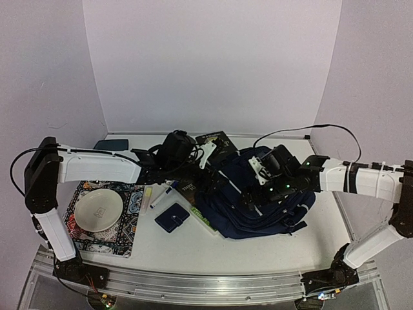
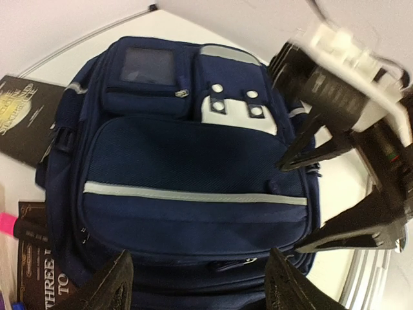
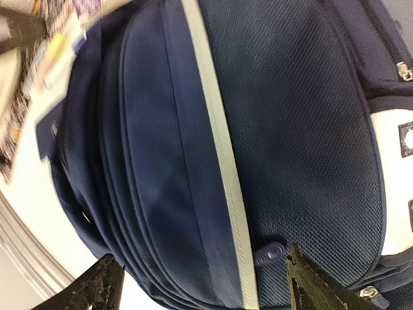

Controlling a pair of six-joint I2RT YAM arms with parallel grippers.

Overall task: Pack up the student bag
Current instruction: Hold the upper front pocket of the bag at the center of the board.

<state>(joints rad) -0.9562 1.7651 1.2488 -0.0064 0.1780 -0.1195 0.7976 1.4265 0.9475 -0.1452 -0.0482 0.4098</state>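
The student bag [image 1: 277,208] is a large navy backpack with thin white stripes, lying front-up at the centre right of the table. My left gripper [image 1: 205,179] is at its left end, open and empty. In the left wrist view [image 2: 197,292] the jaws stand wide apart just above the bag [image 2: 193,161], with a zipper pull [image 2: 248,261] between them. My right gripper [image 1: 249,194] is over the bag's middle, open and empty. In the right wrist view [image 3: 206,292] it hovers close over the bag [image 3: 161,148], near a purple zipper pull [image 3: 268,252]. It also shows in the left wrist view [image 2: 342,194].
A plate [image 1: 98,210] lies on a patterned mat [image 1: 129,227] at the left. A small navy wallet [image 1: 172,217], pens [image 1: 159,193] and books [image 1: 205,218] lie beside the bag's left end. A teal pouch [image 1: 111,144] and a dark book [image 1: 214,138] are at the back.
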